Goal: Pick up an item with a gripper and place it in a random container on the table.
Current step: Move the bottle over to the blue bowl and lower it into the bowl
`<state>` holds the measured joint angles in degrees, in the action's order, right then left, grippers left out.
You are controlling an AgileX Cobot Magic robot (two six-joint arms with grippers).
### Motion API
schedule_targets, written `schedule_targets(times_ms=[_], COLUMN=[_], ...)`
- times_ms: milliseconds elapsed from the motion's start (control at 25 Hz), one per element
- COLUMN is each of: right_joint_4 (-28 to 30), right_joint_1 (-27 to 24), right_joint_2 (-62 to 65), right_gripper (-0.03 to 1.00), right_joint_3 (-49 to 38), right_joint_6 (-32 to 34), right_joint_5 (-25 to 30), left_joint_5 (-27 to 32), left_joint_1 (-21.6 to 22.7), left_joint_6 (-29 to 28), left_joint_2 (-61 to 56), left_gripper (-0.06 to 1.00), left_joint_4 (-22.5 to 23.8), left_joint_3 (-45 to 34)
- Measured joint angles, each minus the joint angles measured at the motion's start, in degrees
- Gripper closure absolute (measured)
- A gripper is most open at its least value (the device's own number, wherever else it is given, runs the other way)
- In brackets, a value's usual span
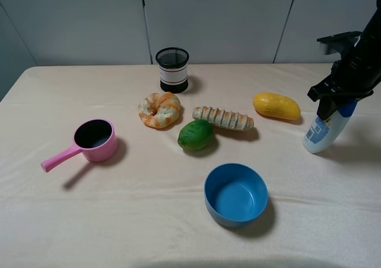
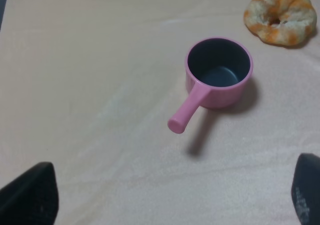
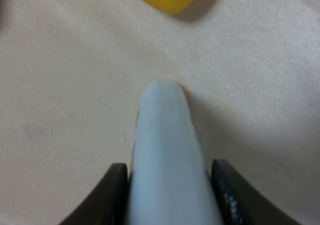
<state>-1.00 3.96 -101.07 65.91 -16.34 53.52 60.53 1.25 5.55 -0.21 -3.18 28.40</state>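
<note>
The white lotion bottle with a blue cap stands tilted at the right of the beige table, its base on the cloth. My right gripper is closed around its upper part. In the right wrist view the bottle fills the gap between the two black fingers, which press on its sides. The blue bowl sits empty at the front middle, left of the bottle. My left gripper is open and empty to the near side of the pink saucepan; it does not show in the exterior view.
A yellow mango-like fruit lies just left of the bottle. A bread stick, a green fruit and a twisted pastry lie mid-table. A black mesh cup stands at the back. The pink saucepan is at the left.
</note>
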Motion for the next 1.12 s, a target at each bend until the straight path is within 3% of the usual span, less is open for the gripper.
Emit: schedule_targets(times_ms=[440, 1120], right_joint_4=[0.1, -0.6], right_joint_1=[0.0, 0.0], right_joint_2=[0.1, 11.0], right_gripper=[0.70, 0.70], right_joint_3=[0.0, 0.0], right_joint_6=[0.0, 2.4], right_joint_5=[1.4, 14.0], left_joint_5=[0.0, 0.0], left_joint_1=[0.0, 0.0], left_joint_6=[0.0, 0.0], left_joint_2=[0.0, 0.0], left_gripper=[0.00, 0.00], left_joint_4=[0.0, 0.0], left_joint_3=[0.0, 0.0])
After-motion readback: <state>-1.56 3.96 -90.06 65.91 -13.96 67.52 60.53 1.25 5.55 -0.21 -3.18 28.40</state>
